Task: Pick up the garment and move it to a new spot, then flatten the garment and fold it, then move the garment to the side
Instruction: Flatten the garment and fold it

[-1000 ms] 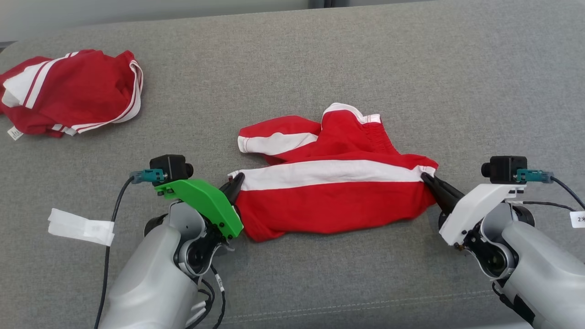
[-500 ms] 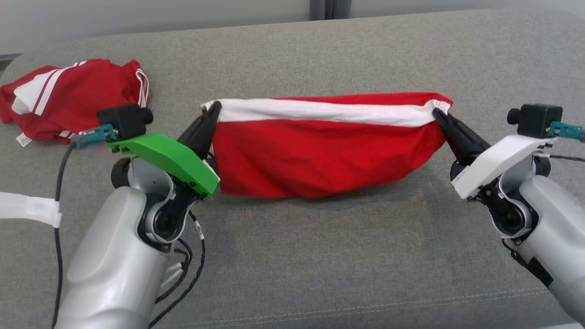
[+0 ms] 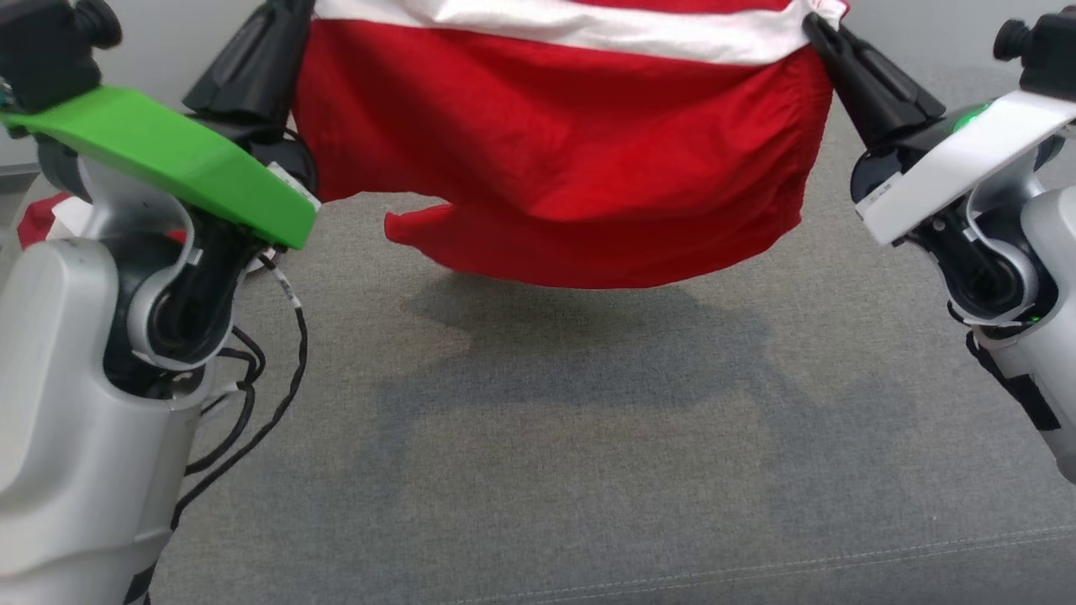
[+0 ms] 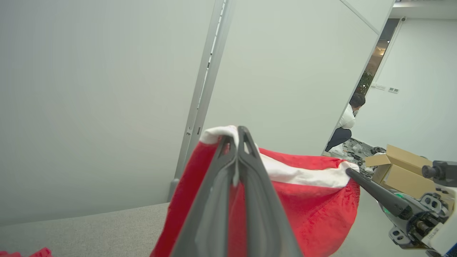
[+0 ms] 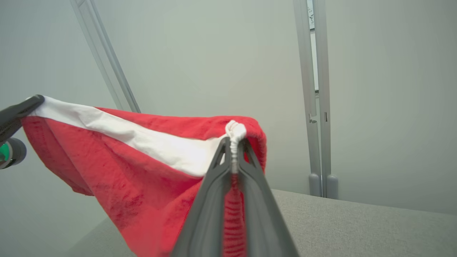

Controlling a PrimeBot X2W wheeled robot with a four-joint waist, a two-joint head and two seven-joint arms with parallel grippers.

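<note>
2 grips on, you see | L end effector (image 3: pixel 290 13) clamps garment (image 3: pixel 555 151) corner, upper left of frame | R end effector (image 3: pixel 814 25) clamps corner upper right | garment hangs btwn, off grey cushion (image 3: pixel 538 470)

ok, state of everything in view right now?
garment: lifted clear of the grey surface, hanging stretched between both pincers.
left pincer: shut on the garment's white-striped edge.
right pincer: shut on the garment's white-striped edge.
second red garment: lying on the surface, mostly hidden.
cardboard box: flaps open.
</note>
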